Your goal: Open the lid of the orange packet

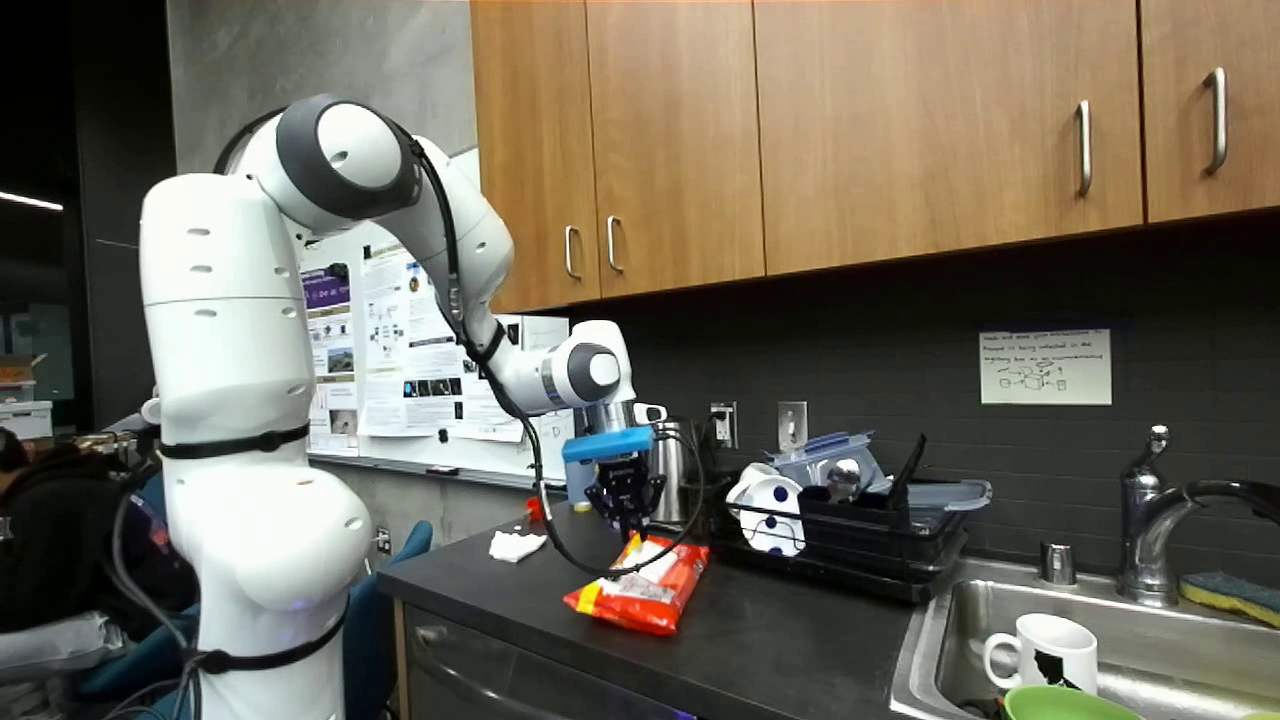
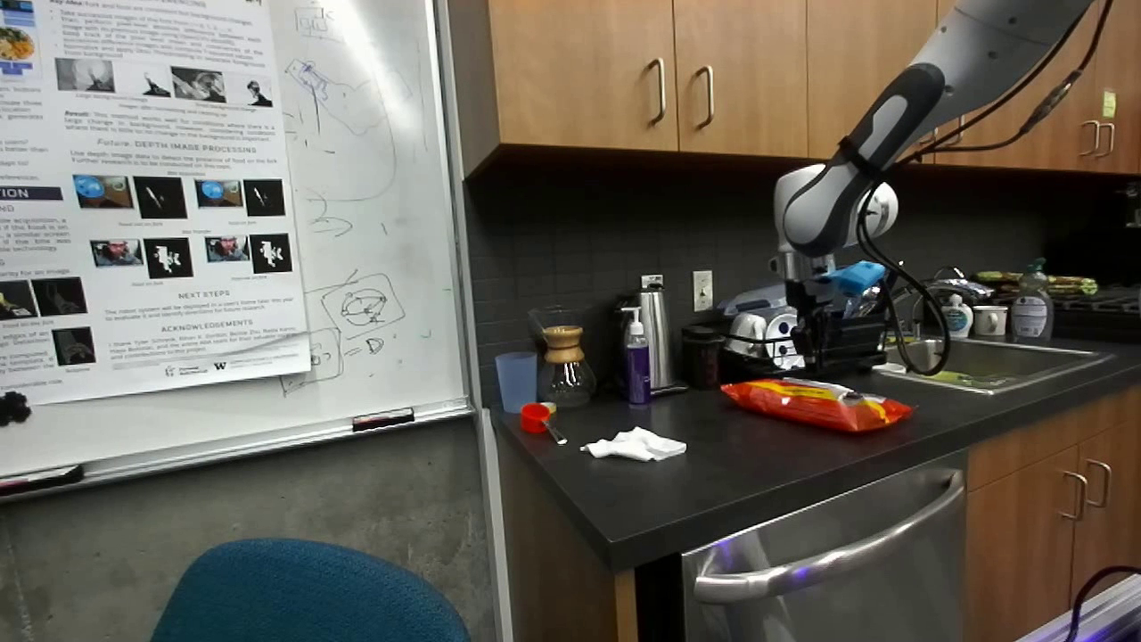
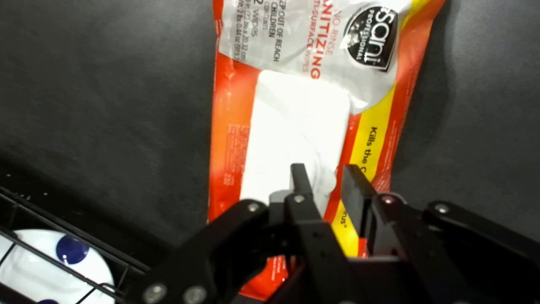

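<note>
Claw (image 3: 325, 169) slightly parted and empty, I point down over one side of the lid (image 3: 291, 122) on the packet (image 2: 831, 410), which lies between the front edge of the tabletop (image 2: 642, 490) and the rack (image 1: 850, 535).

We've got the packet (image 2: 816, 406) lying on the counter (image 2: 695, 481), lid (image 3: 295, 126) on its top side, gripper (image 3: 324, 166) above; touching or not, we can't tell. In an exterior view the dish rack (image 1: 865, 548) is behind the packet & to the R, then the sink (image 1: 924, 645) w/ mug (image 1: 1055, 645) & bowl (image 1: 1065, 703) inside, sponge (image 1: 1230, 597) at the back, R of the tap (image 1: 1148, 560). In an exterior view we see tissue (image 2: 635, 444) L of the packet, scoop (image 2: 535, 417) further L; behind them, L to R: cup (image 2: 516, 382), coffee jug (image 2: 563, 357), pump bottle (image 2: 637, 367), kettle (image 2: 658, 334).
</note>
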Available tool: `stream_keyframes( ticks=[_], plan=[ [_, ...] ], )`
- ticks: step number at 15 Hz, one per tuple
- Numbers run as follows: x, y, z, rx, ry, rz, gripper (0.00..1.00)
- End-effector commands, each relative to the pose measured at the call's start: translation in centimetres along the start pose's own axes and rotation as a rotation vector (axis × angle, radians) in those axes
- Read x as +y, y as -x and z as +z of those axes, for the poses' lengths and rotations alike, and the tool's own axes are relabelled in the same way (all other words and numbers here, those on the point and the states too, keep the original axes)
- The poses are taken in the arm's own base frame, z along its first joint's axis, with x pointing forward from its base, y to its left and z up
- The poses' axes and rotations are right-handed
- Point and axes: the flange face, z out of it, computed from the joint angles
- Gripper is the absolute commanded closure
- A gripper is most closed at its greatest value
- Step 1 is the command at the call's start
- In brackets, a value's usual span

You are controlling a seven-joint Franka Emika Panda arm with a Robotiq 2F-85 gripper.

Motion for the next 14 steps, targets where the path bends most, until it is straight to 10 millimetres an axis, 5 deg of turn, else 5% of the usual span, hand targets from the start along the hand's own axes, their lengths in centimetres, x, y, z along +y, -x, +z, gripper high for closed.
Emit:
stream_keyframes(
  ticks=[1,5,8,14],
  plan=[
    [-0.7,0.3,0.0,-0.016,-0.042,-0.021,0.41],
    [-1.3,0.2,0.4,-0.026,-0.059,-0.028,0.13],
    [-1.4,-0.1,0.6,-0.028,-0.060,-0.033,0.13],
    [-1.3,-0.4,1.7,-0.042,-0.071,-0.039,0.27]
  ],
)
